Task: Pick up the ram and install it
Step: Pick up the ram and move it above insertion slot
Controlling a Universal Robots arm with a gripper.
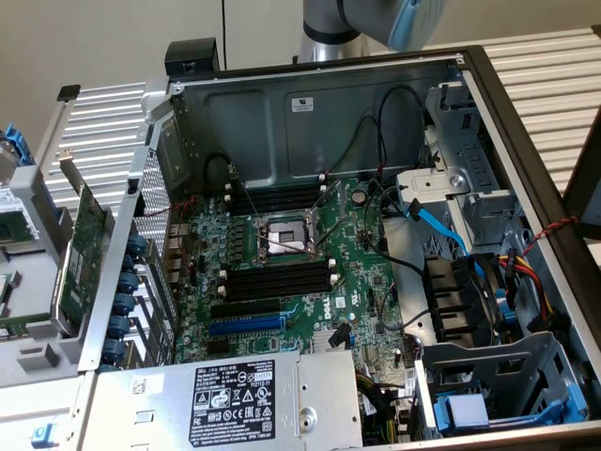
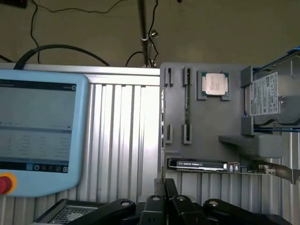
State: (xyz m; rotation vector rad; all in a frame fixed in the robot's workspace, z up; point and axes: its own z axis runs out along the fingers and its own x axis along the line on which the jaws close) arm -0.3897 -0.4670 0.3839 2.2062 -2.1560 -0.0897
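Note:
In the wrist view the ram (image 2: pixel 187 105) stands on edge as a thin dark-green strip between the clips of a grey parts holder (image 2: pixel 211 131). My gripper (image 2: pixel 165 187) is some way from it, over the ribbed metal table, with its black fingers (image 2: pixel 171 190) together and nothing between them. In the exterior view the open computer case (image 1: pixel 310 113) shows the motherboard with two banks of long black memory slots (image 1: pixel 277 280) with white end clips, one on each side of the processor socket (image 1: pixel 285 235). Part of my arm (image 1: pixel 376 19) rises behind the case.
The grey holder also carries a processor (image 2: pixel 215 85), a hard drive (image 2: pixel 272 101) and a green expansion card (image 2: pixel 201 165). A light-blue teach pendant (image 2: pixel 37 136) lies beside it on the table. Inside the case are cables, a fan (image 1: pixel 460 301) and the power supply (image 1: pixel 235 395).

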